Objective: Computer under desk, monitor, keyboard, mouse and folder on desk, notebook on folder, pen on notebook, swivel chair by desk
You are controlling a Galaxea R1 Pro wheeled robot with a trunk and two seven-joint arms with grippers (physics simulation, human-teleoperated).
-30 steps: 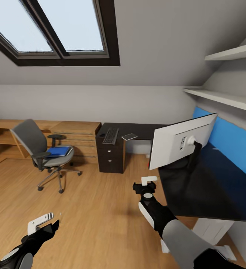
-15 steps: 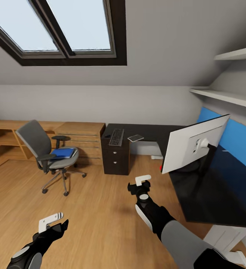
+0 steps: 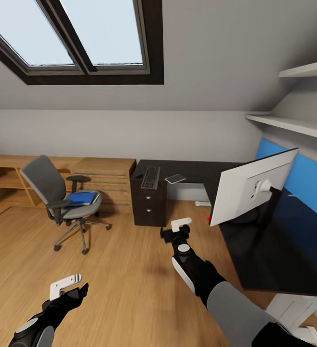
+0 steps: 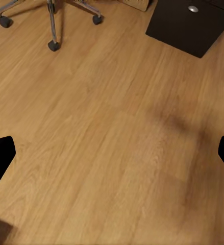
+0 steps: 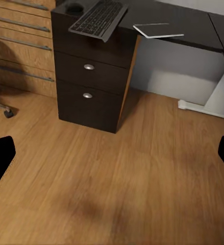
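Over the last half second the view barely shifts, and the right hand (image 3: 178, 230) has eased forward toward the drawer unit (image 3: 149, 205); the base seems to be settling for an approach. Both hands are spread wide and empty, the left hand (image 3: 68, 287) low over the floor. The keyboard (image 3: 150, 177) lies on the bench (image 3: 197, 169) above the drawers, long axis running toward the wall. The notebook (image 3: 175, 179) rests just beside it, the folder (image 3: 81, 198) on the swivel chair (image 3: 57, 193).

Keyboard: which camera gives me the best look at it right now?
The right wrist view: the keyboard sits large, keys visible, atop the drawer unit end of the desk. The head view has it small and distant.
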